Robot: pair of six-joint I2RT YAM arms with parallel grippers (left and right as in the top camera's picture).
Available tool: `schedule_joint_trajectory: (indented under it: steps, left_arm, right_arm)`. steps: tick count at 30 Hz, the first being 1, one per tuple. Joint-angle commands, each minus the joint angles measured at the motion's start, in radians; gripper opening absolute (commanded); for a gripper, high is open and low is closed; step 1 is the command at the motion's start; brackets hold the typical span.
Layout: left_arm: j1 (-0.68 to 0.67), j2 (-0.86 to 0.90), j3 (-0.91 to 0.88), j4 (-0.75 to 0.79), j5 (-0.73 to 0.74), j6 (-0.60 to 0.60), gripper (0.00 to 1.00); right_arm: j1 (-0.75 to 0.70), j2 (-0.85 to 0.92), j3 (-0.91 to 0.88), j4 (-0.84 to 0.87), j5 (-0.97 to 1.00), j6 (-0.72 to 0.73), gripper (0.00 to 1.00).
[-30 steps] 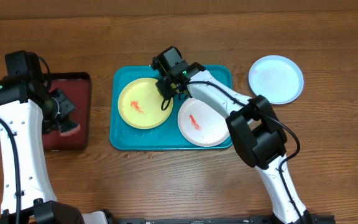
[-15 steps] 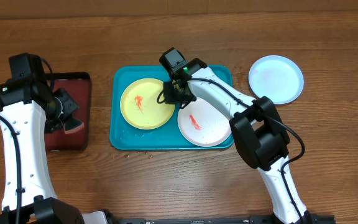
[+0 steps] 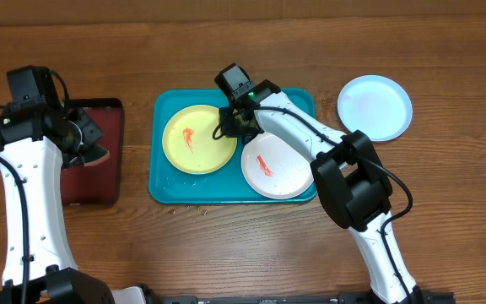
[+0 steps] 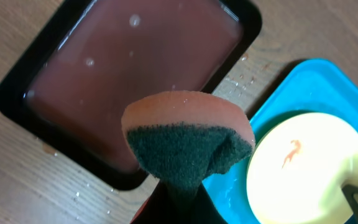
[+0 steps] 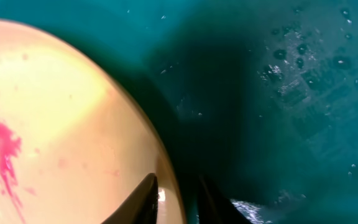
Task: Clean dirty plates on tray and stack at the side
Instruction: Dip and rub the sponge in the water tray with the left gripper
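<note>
On the teal tray (image 3: 164, 177) lie a yellow-green plate (image 3: 199, 142) and a white plate (image 3: 277, 169), each with a red-orange smear. A light blue plate (image 3: 375, 107) rests on the table to the right of the tray. My right gripper (image 3: 230, 127) stands at the yellow-green plate's right rim. In the right wrist view its fingers (image 5: 146, 198) straddle that rim of the yellow-green plate (image 5: 61, 124), slightly open, with a dark gap on the outer side. My left gripper (image 3: 89, 145) is shut on an orange and dark green sponge (image 4: 188, 140) above the dark red tray.
A dark red, black-rimmed tray (image 3: 108, 114) holding liquid sits left of the teal tray. Water drops speckle the wood between the two trays and the teal tray's floor (image 5: 303, 81).
My right gripper slid down to the yellow-green plate's right rim, and the plate shifted slightly right. The left arm carried the sponge a little toward the far end of the red tray.
</note>
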Motion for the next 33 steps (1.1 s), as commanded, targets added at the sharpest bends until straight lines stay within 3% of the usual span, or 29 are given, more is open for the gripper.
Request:
schedule_joint_trajectory:
  steps: [1, 3, 20, 33]
  left_arm:
    - [0.006, 0.021, 0.000, 0.038, -0.009, -0.014, 0.04]
    - [0.008, 0.047, 0.000, 0.057, -0.023, -0.013, 0.04]
    - [0.150, 0.374, 0.000, 0.219, 0.010, -0.001, 0.04]
    - [0.166, 0.556, 0.000, 0.298, 0.113, 0.106, 0.04]
  right_arm:
    - [0.000, 0.039, -0.028, -0.021, 0.027, -0.009, 0.11]
    - [0.001, 0.039, -0.028, -0.028, 0.026, -0.009, 0.04]
    - [0.001, 0.039, -0.028, -0.001, -0.019, -0.010, 0.04]
    - [0.001, 0.039, -0.028, 0.014, -0.043, -0.010, 0.04]
